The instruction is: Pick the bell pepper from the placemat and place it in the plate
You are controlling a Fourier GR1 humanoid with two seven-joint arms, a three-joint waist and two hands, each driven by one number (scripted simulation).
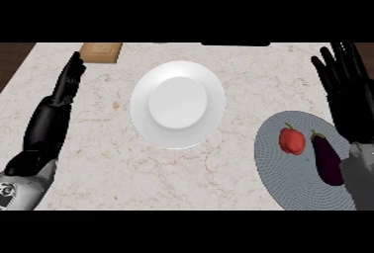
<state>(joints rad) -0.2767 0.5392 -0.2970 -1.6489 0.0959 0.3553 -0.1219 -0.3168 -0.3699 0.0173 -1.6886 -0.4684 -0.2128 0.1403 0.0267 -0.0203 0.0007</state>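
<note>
On the placemat (292,173), bell pepper (292,140) lies beside an eggplant (328,159). Right hand (345,89) hovers alongside, fingers straight. Left hand (67,86) rests released, fingers extended.

My right hand (349,94) runs off the view's right edge, so its outer side is lost to me, and my grey right forearm (360,178) covers the right part of the round grey woven placemat (292,173), whose lower rim is also cut off below. The dark purple eggplant (328,159) has its right flank tucked against that forearm. At the far edge, a tan wooden board (101,52) and a flat black object (235,44) are clipped; I cannot tell what the black one is.
</note>
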